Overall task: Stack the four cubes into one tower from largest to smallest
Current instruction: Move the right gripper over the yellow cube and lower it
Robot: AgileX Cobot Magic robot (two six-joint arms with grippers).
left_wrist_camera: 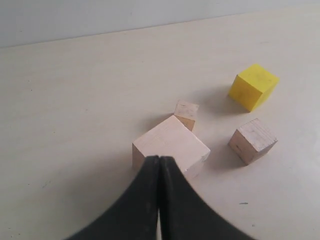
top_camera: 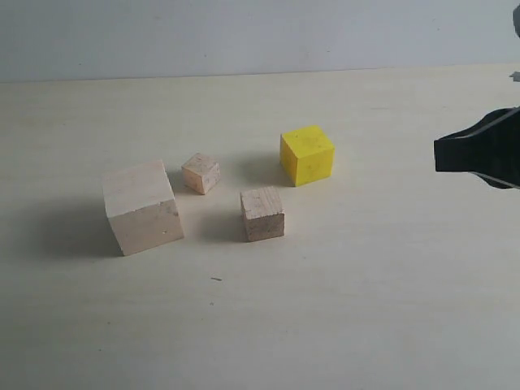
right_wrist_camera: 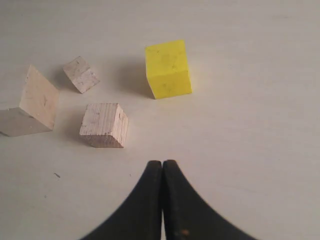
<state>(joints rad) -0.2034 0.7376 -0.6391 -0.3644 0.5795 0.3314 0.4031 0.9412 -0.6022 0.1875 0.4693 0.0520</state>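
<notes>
The right pincer (right_wrist_camera: 162, 164), closed, sits apart from the yellow cube (right_wrist_camera: 168, 68).

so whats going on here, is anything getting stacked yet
Nothing is stacked or held yet. The large pale cube, yellow cube, light-brown cube and small pinkish cube all sit apart on the table. The left gripper is shut and empty, high above the table. The right gripper is also shut and empty, off to the yellow cube's side.

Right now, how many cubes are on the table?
4, none stacked: large pale cube at left, smallest cube just right of it, light-brown cube in the middle front, yellow cube rightmost.
</notes>
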